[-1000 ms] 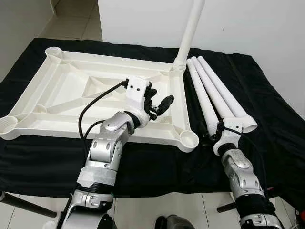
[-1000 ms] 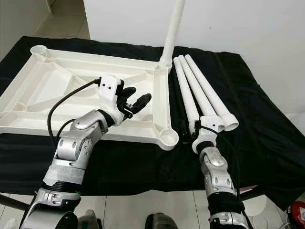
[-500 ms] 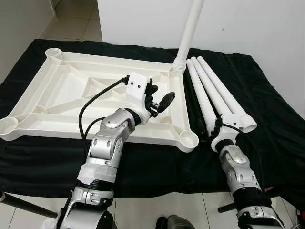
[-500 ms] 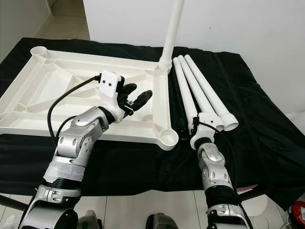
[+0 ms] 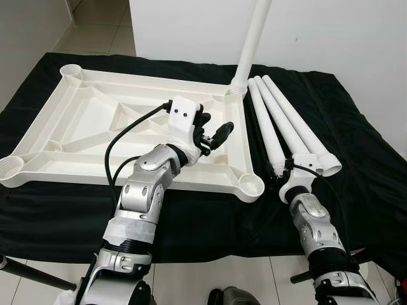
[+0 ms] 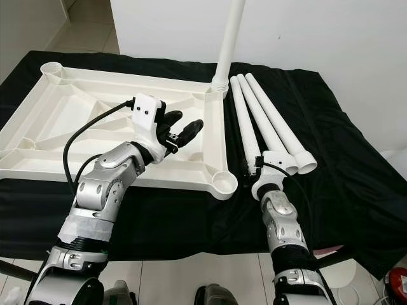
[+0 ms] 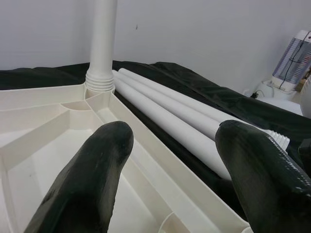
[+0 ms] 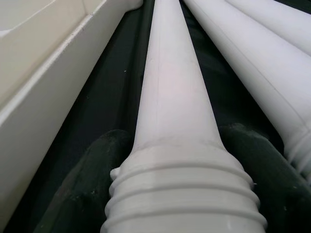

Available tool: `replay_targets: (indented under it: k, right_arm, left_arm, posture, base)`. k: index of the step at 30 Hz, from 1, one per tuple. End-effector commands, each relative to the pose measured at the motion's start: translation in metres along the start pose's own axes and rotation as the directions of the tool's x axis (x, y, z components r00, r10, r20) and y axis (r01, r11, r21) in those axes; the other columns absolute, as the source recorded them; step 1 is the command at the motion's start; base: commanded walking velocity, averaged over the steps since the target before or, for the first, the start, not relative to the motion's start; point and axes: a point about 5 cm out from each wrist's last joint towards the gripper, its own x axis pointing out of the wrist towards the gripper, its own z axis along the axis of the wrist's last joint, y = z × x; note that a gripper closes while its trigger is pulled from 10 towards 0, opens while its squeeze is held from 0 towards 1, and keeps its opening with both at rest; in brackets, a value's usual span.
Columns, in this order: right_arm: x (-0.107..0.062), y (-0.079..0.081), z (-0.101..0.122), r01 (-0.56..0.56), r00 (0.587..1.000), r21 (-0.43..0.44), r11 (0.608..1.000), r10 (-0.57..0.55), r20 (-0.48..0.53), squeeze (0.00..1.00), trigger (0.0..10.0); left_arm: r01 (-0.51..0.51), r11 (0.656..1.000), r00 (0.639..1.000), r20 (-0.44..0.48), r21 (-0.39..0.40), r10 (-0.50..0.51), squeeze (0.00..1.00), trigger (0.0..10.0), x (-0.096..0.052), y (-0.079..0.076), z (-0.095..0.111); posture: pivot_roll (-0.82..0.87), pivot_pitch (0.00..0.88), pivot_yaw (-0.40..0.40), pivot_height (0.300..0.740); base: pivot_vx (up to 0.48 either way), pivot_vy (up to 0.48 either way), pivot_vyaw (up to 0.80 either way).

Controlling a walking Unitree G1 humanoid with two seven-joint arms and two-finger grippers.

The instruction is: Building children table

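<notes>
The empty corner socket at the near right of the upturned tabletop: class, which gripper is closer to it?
Right. The right gripper straddles a loose leg just beside the socket; the left gripper hovers over the tabletop, farther back.

A black cloth (image 5: 57, 210) covers the work table and hangs in loose folds over its near edge. Behind it stands a plain white wall (image 6: 331, 32), evenly lit, with no hard shadows. To the far left, pale floor tiles (image 5: 95, 28) run back past a white wall corner. In the left wrist view a white appliance with a ribbed grille (image 7: 290, 63) stands by the wall beyond the cloth. Pale floor (image 6: 172, 279) shows below the work table's near edge.
</notes>
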Motion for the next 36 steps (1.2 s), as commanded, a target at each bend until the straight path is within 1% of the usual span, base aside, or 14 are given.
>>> replay_targets:
  k: [1,5,7,13,14,17,20,23,25,26,29,31,35,36]
  right_arm:
    - [-0.002,0.002,-0.013,-0.004,0.998,0.035,0.999,0.006,-0.061,0.00,0.0]
    - [-0.002,0.000,-0.015,0.023,0.997,0.074,0.997,-0.017,-0.072,0.00,0.0]
    - [-0.001,0.000,-0.008,0.031,0.999,0.129,0.991,-0.029,-0.018,0.00,0.0]
    - [0.003,-0.006,0.002,0.071,0.997,0.121,0.990,-0.073,0.020,0.00,0.0]
    - [0.005,-0.010,0.005,0.102,0.995,0.082,0.991,-0.103,0.014,0.00,10.0]
    - [0.006,-0.012,0.007,0.134,0.991,0.051,0.990,-0.134,0.008,0.00,10.0]
    - [0.010,-0.016,0.020,0.187,0.981,0.006,0.982,-0.187,0.055,0.00,10.0]
    - [0.011,-0.016,0.028,0.192,0.977,0.006,0.981,-0.192,0.095,0.00,10.0]
    - [0.012,-0.015,0.047,0.188,0.965,0.016,0.982,-0.188,0.182,0.00,10.0]
    - [0.012,-0.015,0.047,0.188,0.965,0.016,0.982,-0.188,0.182,0.00,10.0]
    - [0.010,-0.012,0.075,0.126,0.937,0.062,0.990,-0.140,0.321,0.00,10.0]
    - [0.008,-0.011,0.088,0.101,0.914,0.054,0.993,-0.114,0.390,0.00,10.0]
    - [0.007,-0.009,0.097,0.093,0.891,0.044,0.995,-0.103,0.442,0.00,10.0]
    - [0.004,-0.006,0.107,0.080,0.863,0.034,0.996,-0.086,0.497,0.00,10.0]
  left_arm:
    - [-0.037,0.999,0.999,-0.004,0.007,0.037,0.00,10.0,0.003,0.001,0.000]
    - [-0.030,0.999,1.000,-0.001,0.029,0.030,0.00,10.0,0.002,0.002,0.001]
    - [-0.032,0.999,0.999,0.002,0.041,0.032,0.00,10.0,0.001,0.005,0.002]
    - [-0.043,0.998,0.999,0.003,0.039,0.043,0.00,10.0,0.002,0.008,0.002]
    - [-0.044,0.998,0.999,0.005,0.039,0.043,0.00,10.0,0.002,0.009,0.003]
    - [-0.044,0.998,0.999,0.006,0.039,0.044,0.00,10.0,0.002,0.010,0.003]
    - [-0.037,0.998,0.999,0.012,0.046,0.037,0.00,10.0,0.003,0.009,0.004]
    - [-0.035,0.998,0.999,0.014,0.048,0.034,0.00,10.0,0.004,0.008,0.004]
    - [-0.030,0.998,0.999,0.017,0.046,0.029,0.00,10.0,0.006,0.006,0.003]
    - [-0.030,0.998,0.999,0.017,0.046,0.029,0.00,10.0,0.006,0.006,0.003]
    - [-0.017,0.999,1.000,0.019,0.047,0.016,0.00,10.0,0.007,0.004,0.003]
    - [-0.012,0.999,1.000,0.022,0.049,0.011,0.00,10.0,0.007,0.004,0.003]
    - [-0.008,0.999,1.000,0.025,0.050,0.007,0.00,10.0,0.007,0.004,0.004]
    - [-0.003,0.998,1.000,0.029,0.055,0.002,0.00,10.0,0.007,0.004,0.005]
  posture:
    - [0.09,0.000,-0.052,0.740]
    - [0.09,0.000,-0.053,0.740]
    - [0.09,0.000,-0.052,0.740]
    - [0.08,0.000,-0.045,0.740]
    - [0.08,0.000,-0.045,0.740]
    - [0.08,0.000,-0.045,0.740]
    - [0.08,0.000,-0.043,0.740]
    - [0.07,0.000,-0.042,0.740]
    - [0.07,0.000,-0.043,0.740]
    - [0.07,0.000,-0.043,0.740]
    - [0.07,0.000,-0.043,0.740]
    - [0.07,0.000,-0.044,0.740]
    - [0.07,0.000,-0.044,0.740]
    - [0.07,0.000,-0.046,0.740]
  base:
    - [0.000,0.000,0.00]
    - [0.000,0.000,0.00]
    - [0.000,0.000,0.00]
    - [0.000,0.000,0.00]
    - [0.000,0.000,0.00]
    - [0.000,0.000,0.00]
    - [0.000,0.000,0.00]
    - [0.000,0.000,0.00]
    - [0.000,0.000,0.00]
    - [0.000,0.000,0.00]
    - [0.000,0.000,0.00]
    - [0.000,0.000,0.00]
    - [0.000,0.000,0.00]
    - [0.000,0.000,0.00]
